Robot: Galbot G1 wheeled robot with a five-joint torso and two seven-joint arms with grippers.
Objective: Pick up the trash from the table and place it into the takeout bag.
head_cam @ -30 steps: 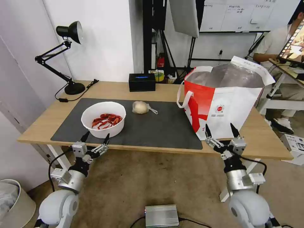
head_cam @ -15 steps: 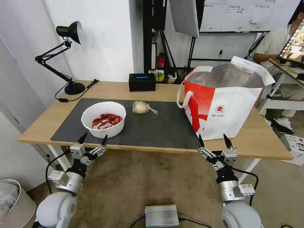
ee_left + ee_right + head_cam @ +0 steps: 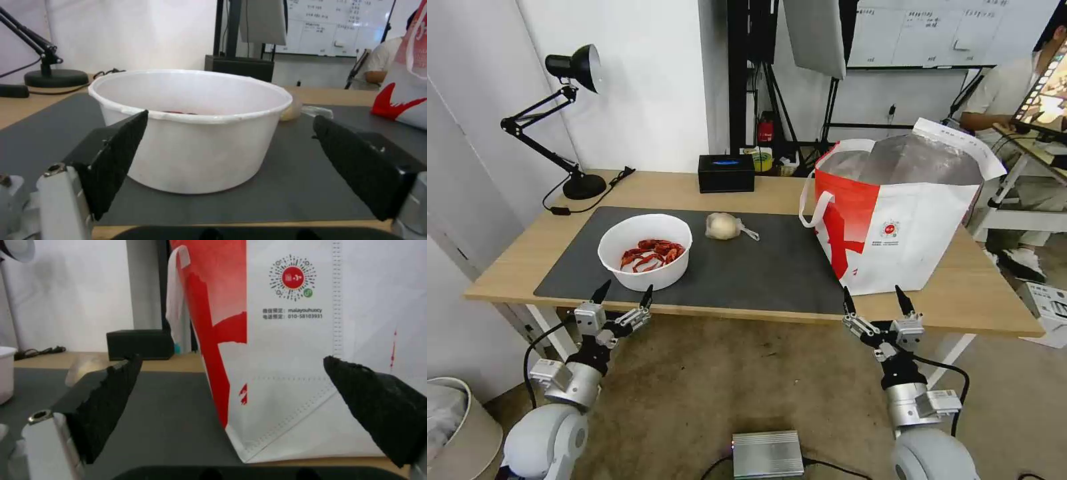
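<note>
Long table (image 3: 747, 187) of light wood, dark mat (image 3: 760, 267) over its middle. Tall bag (image 3: 907, 220) upright at the right end, mouth open, foil lining showing, one strap drooping on its left side; inside hidden from every view. White bowl (image 3: 645, 250) on the left of the mat near the front edge, red shells (image 3: 650, 253) within. Wrapped beige lump (image 3: 722, 226) farther back, mid-mat, between bowl and bag, close to the bowl, well apart from the bag. Black box (image 3: 726, 173) at the far edge; desk lamp (image 3: 570, 120) at the far left.

Left gripper (image 3: 623, 294) low at the near table edge, just in front of the bowl, fingers spread apart, touching nothing. From the left wrist, bowl (image 3: 191, 126) centred between the two black pads (image 3: 115, 156), only a sliver of red over its rim, lump (image 3: 291, 110) half hidden behind its side.

Right gripper (image 3: 874, 300) at the near edge just before the bag's front left corner, fingers likewise apart and empty. From the right wrist, bag wall (image 3: 311, 356) close ahead with round logo (image 3: 293, 277), top cut off; bowl edge (image 3: 5, 373) barely in at one side.
</note>
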